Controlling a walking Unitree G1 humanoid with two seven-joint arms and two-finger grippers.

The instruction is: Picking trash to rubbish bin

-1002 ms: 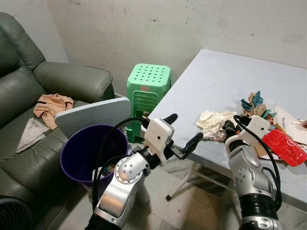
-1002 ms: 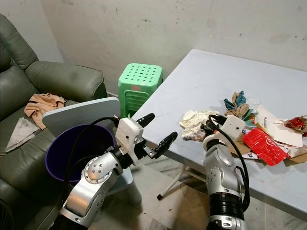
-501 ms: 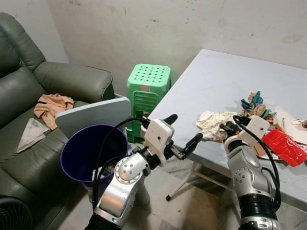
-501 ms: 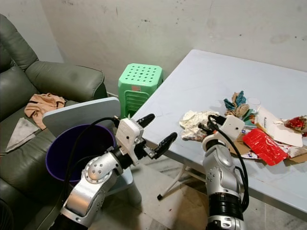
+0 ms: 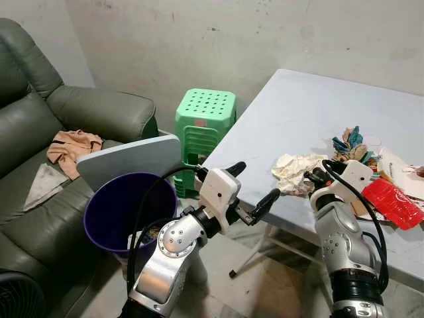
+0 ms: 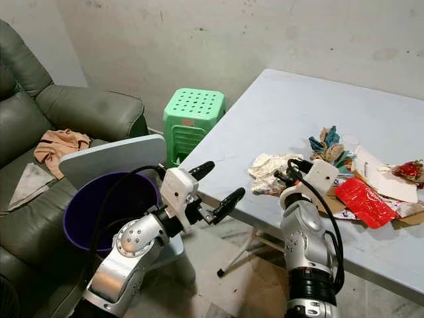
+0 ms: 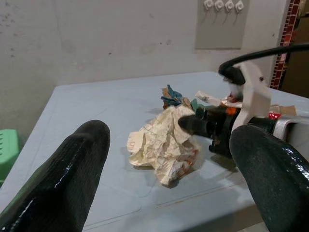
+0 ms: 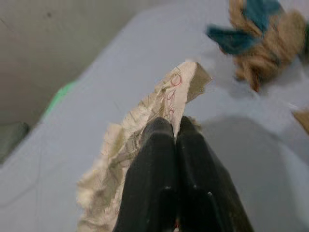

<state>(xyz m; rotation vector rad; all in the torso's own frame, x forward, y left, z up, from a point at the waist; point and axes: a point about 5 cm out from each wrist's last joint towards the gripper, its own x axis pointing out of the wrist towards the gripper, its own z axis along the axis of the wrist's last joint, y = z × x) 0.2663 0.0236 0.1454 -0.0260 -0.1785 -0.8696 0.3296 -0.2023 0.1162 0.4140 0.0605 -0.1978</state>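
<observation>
At the near edge of the grey table (image 5: 291, 119), the right gripper (image 5: 314, 177) had its two black fingers (image 8: 164, 159) pressed together against the crumpled paper (image 5: 296, 171), and the right wrist view showed them meeting with a fold of that paper at their tips. Whether the fold was truly pinched between them or only touched could not be settled from these pictures, though a pinch looked likely. Compared with a second earlier, the wrist had shifted slightly toward the wad and the paper's outline had changed a little, which I read as the grasp being made rather than the lift begun; the wad still lay on the tabletop.

The left gripper (image 5: 250, 192) hung in the air between the table edge and the purple bin (image 5: 109, 209), fingers spread wide and holding nothing (it had dipped a touch since the earlier frames, nothing more). The bin stood on a plastic chair beside the green sofa (image 5: 79, 112), with the chair's grey backrest behind it and some rubbish already visible inside.

More litter lay beyond the wad: a teal-and-brown scrap (image 5: 350, 142) and a red packet (image 5: 392, 202). The task looked early, with most pieces still on the table.
</observation>
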